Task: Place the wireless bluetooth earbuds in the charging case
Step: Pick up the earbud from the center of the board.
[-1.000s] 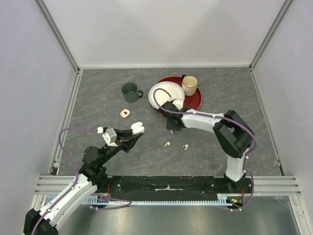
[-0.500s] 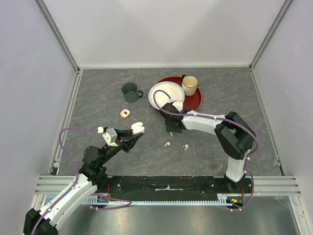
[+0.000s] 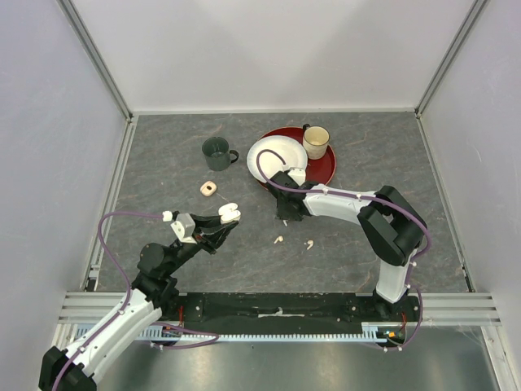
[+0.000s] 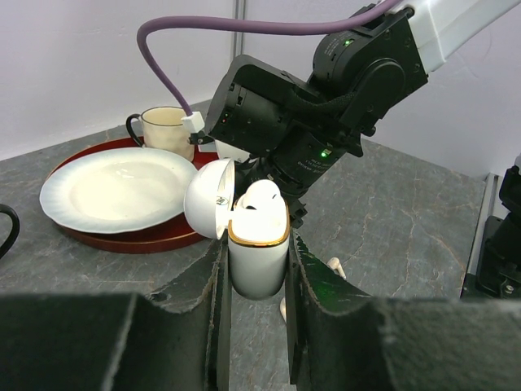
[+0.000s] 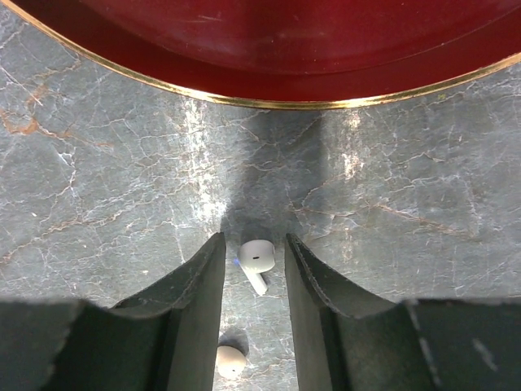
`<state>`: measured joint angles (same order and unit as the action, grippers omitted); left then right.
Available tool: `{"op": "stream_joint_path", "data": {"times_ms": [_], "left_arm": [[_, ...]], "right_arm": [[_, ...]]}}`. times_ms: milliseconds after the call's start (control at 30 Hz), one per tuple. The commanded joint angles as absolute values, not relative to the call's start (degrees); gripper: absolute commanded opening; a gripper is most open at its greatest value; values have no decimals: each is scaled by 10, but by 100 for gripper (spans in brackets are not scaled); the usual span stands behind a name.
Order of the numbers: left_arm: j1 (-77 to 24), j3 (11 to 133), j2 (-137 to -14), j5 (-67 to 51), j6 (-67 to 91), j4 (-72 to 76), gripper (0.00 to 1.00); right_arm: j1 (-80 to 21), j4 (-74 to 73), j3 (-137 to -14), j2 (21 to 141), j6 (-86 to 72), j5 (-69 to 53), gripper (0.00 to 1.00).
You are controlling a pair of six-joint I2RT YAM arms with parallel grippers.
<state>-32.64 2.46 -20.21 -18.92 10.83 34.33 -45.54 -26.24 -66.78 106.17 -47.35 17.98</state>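
My left gripper (image 3: 220, 226) (image 4: 257, 269) is shut on the white charging case (image 3: 229, 213) (image 4: 258, 244), held upright above the table with its lid open. A white earbud (image 4: 262, 195) sits in the case's top. My right gripper (image 3: 285, 210) (image 5: 253, 241) is open and low over the table, just in front of the red tray. A white earbud (image 5: 257, 257) lies between its fingers with a gap on each side. A pale earbud (image 5: 230, 361) lies nearer the wrist. Two earbuds (image 3: 278, 239) (image 3: 309, 243) lie on the table between the arms.
A red tray (image 3: 326, 167) at the back holds a white plate (image 3: 273, 155) and a cream mug (image 3: 316, 141). A dark green mug (image 3: 216, 152) stands left of it. A small peach case (image 3: 208, 189) lies on the table behind my left gripper.
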Motion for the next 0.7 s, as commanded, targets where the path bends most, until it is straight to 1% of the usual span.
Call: {"op": "stream_joint_path", "data": {"times_ms": [0,667], "left_arm": [[-327,40,-202,-188,88,356,2],[-327,36,-200,-184,89,355,2]], "right_arm": [[-460,-280,-656,1059,-485,169,41],[-470,-286,-658,1061,-487,181,38]]}}
